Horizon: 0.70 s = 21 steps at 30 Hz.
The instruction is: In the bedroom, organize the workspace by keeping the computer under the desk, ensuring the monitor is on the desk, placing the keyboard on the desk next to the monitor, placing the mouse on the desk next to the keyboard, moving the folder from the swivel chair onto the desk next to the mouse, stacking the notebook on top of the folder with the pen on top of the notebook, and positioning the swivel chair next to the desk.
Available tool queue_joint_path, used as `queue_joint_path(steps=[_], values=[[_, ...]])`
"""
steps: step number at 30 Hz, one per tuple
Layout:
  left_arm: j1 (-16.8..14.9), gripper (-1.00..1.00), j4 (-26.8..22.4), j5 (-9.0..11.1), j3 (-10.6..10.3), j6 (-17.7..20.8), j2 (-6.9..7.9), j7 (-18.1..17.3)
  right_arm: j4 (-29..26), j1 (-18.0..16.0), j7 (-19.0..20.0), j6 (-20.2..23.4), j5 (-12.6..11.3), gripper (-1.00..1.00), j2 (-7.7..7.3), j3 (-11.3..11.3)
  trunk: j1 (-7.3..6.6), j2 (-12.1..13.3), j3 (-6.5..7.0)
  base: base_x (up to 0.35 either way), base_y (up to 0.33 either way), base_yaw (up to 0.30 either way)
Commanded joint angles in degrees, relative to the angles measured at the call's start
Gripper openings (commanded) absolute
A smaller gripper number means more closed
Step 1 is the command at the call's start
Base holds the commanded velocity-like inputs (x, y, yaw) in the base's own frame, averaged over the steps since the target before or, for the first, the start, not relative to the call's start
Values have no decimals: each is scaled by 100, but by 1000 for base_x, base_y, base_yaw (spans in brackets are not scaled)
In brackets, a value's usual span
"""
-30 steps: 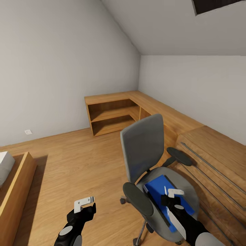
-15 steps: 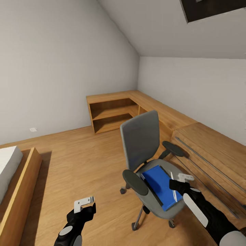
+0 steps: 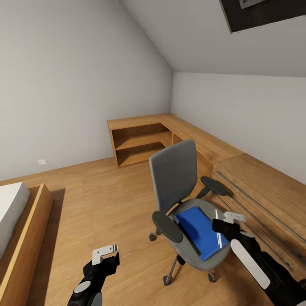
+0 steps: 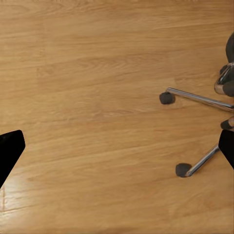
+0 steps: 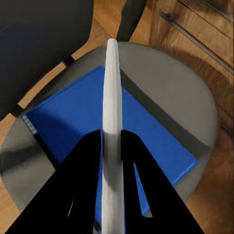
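Our right gripper [image 5: 111, 146] is clamped on a slim white pen [image 5: 111, 97], above the bright blue flat folder [image 3: 197, 231] lying on the grey padded swivel chair [image 3: 174, 174]. Left gripper [image 3: 104, 253] hangs spread, empty. Risk: a slack pinch drops the pen; the castors may roll if nudged.

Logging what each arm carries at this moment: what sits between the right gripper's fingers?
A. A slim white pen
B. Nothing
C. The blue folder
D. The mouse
A. In the right wrist view the right gripper has its fingers shut on the slim white pen, held above the blue folder that lies on the swivel chair seat.
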Motion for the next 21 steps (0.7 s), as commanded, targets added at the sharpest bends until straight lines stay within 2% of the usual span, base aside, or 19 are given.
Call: queue_joint_path(steps=[1,4,7,11,12,14,15,16,17,21], values=[[-4,100,-8,61,-9,16,1,55,-93,1,-203,6,-58,-100,-7,18,-22,38,12,0,0,0],[-3,100,-8,61,-10,15,1,55,-253,8,-518,6,-125,-100,-7,20,-88,158,66,0,0,0],[-3,100,-8,55,-31,13,1,55,-507,13,-1018,-1,-431,-100,-7,19,-154,278,120,0,0,0],[-3,100,-8,53,-55,8,1,58,-610,41,-1157,3,-557,-100,-7,19,-242,439,192,0,0,0],[-5,100,-40,52,-83,-9,1,63,-929,183,-1337,6,-589,-100,-9,11,-264,479,210,0,0,0],[-4,100,-60,52,-85,-13,1,63,-1027,228,-1444,7,-595,-100,-8,10,-308,559,246,0,0,0],[138,100,-489,59,-92,12,13,56,-1143,272,-1604,7,-603,-100,-13,10,-330,599,264,0,0,0],[221,100,-556,60,-94,10,12,55,-1155,274,-1611,7,-606,-100,-15,10,-352,639,282,0,0,0],[310,100,-651,60,-98,-11,12,55,-1392,356,-1626,15,-609,-100,-113,9,-374,679,300,0,0,0],[319,100,-666,61,-162,-1,12,55,-1529,429,-1628,8,-617,-100,-187,9,-462,840,371,0,0,0]])
